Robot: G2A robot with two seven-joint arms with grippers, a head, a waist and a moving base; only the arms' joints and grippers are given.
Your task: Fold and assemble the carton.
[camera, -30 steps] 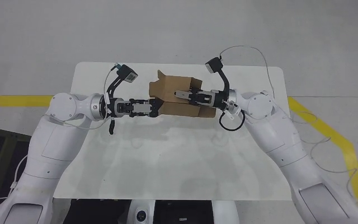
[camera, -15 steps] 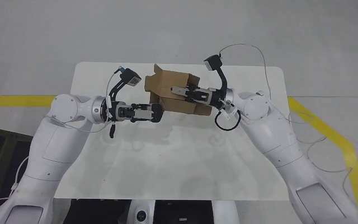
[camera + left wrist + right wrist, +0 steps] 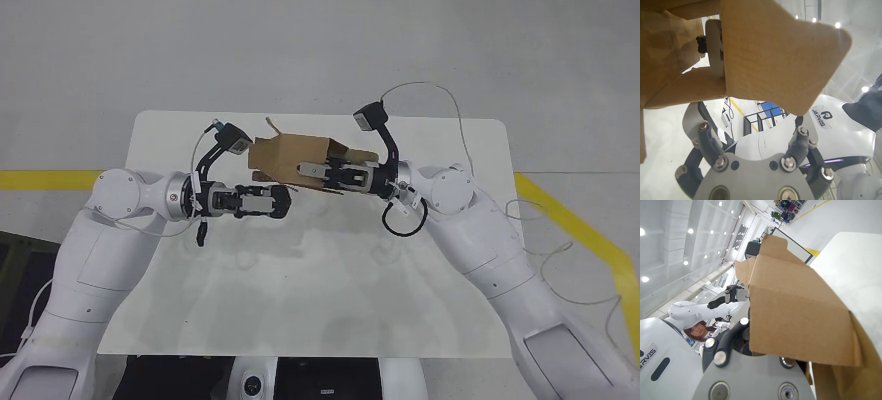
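Your carton (image 3: 290, 156) is at the middle of the table's (image 3: 320, 290) far edge, its brown flaps jutting towards the far left corner. Your right gripper (image 3: 312, 172) lies in from the right edge and grips the carton's upper wall. Your left gripper (image 3: 283, 201) is just beside the carton's near left corner, pointing at the right edge; you can't tell whether it touches. A yellow floor line (image 3: 40, 180) runs off past the left edge.
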